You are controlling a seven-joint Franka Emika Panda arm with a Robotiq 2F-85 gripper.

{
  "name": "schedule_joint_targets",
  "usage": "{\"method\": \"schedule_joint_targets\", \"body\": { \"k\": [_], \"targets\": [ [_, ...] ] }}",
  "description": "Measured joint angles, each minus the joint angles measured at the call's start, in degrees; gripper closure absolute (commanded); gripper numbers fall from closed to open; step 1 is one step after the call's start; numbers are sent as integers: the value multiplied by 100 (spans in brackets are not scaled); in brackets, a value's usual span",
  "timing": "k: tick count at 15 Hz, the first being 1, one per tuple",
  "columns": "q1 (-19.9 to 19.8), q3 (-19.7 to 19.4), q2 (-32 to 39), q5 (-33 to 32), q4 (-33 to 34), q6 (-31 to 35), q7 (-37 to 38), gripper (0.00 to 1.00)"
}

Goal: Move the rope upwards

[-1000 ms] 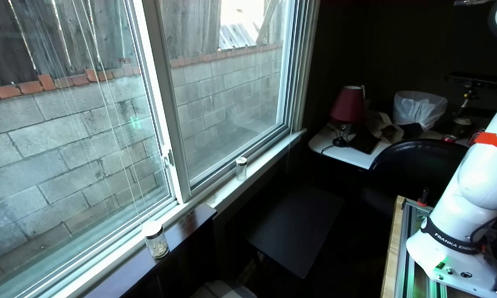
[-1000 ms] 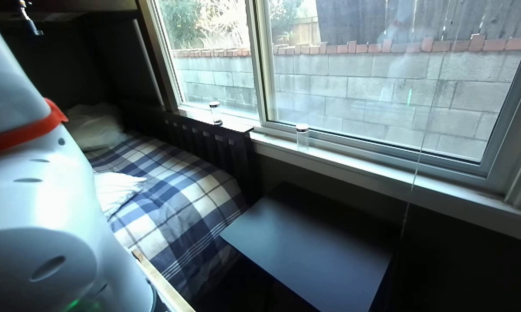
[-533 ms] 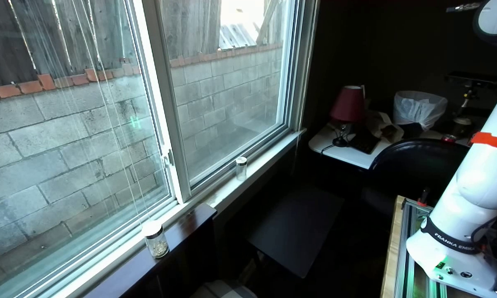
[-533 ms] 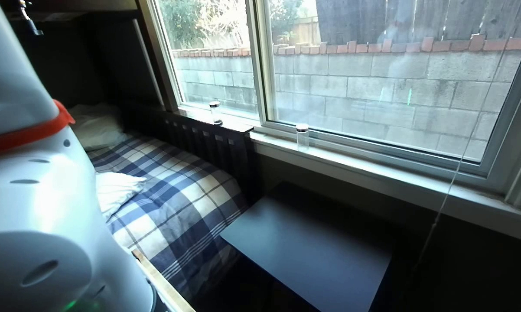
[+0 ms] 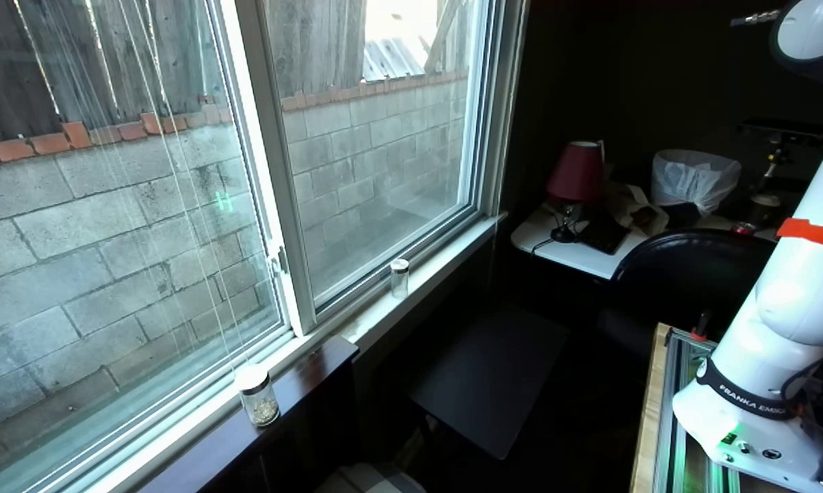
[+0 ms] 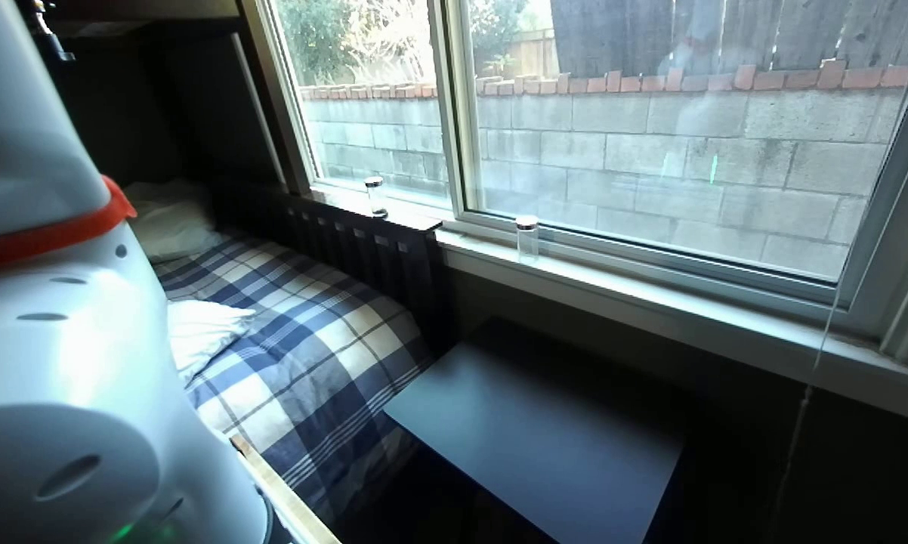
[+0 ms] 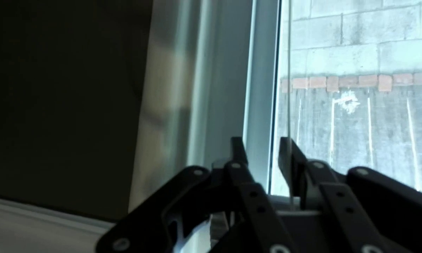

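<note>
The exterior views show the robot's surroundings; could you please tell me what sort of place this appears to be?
Probably a bedroom in a home: an exterior view shows a plaid bedspread and a white pillow, and a red-shaded lamp stands on a white table in an exterior view.

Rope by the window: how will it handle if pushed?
Probably floppy: the rope is a thin strand that curves slightly in an exterior view. Likely light, being so slim. May swing aside, since it hangs, though its lower end fades into the dark, so any anchor is unclear.
</note>
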Motion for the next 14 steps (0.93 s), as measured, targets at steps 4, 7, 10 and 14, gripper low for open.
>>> {"method": "schedule_joint_targets", "body": {
  "k": [4, 7, 10, 14],
  "targets": [
    [11, 12, -95, -342, 25, -1330, -66, 5],
    [24, 41, -216, -341, -42, -2342, -364, 0],
    [29, 83, -346, -323, -277, -3166, -707, 0],
    [85, 216, -540, -312, -813, -4040, -1086, 0]
  ]
}}
